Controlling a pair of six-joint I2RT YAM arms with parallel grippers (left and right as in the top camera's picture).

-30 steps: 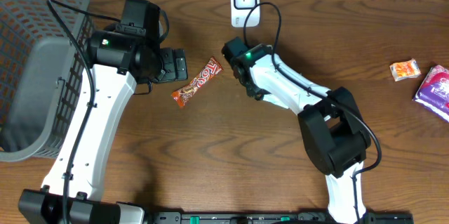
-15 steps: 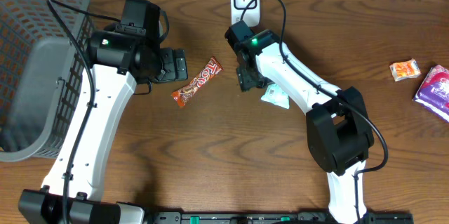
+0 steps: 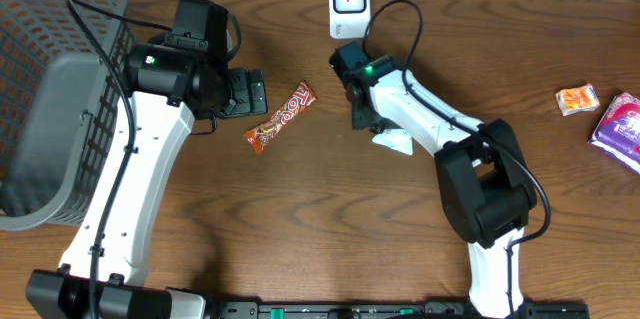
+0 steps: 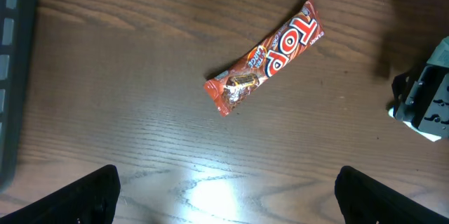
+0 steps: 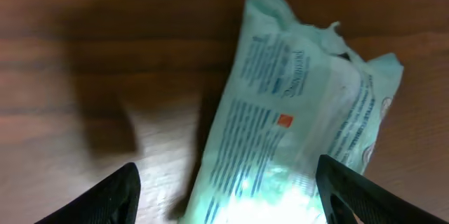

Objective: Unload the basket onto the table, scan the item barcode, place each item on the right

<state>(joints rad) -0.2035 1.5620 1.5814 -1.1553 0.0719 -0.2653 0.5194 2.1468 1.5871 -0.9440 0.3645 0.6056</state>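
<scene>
The right gripper (image 5: pixel 226 199) hangs low over a pale mint packet (image 5: pixel 295 104), its jaws spread to either side. The left finger stands clear of the packet and the right one sits at its edge, so nothing is pinched yet. The packet lies flat on the table (image 3: pixel 300 219), just below the white scanner (image 3: pixel 347 1) at the far edge, printed side up. No barcode can be made out in the small print.

The packet looks light and soft, a crinkled film wrapper with a ragged top seam that will likely buckle under a hard squeeze and may slip on its glossy skin. A grip across the narrow width near mid-length seems safest, since it leaves the printed face free to be turned toward the scanner.

The wood surface is smooth and bare around the packet, with room to slide or lift it. A red candy bar (image 4: pixel 270 55) lies well apart to the left, under the left gripper (image 4: pixel 224 196), whose jaws are also wide and empty. A grey basket (image 3: pixel 55 129) stands at the far left. A small orange packet (image 3: pixel 577 99) and a purple pack (image 3: pixel 622 129) lie at the far right.
</scene>
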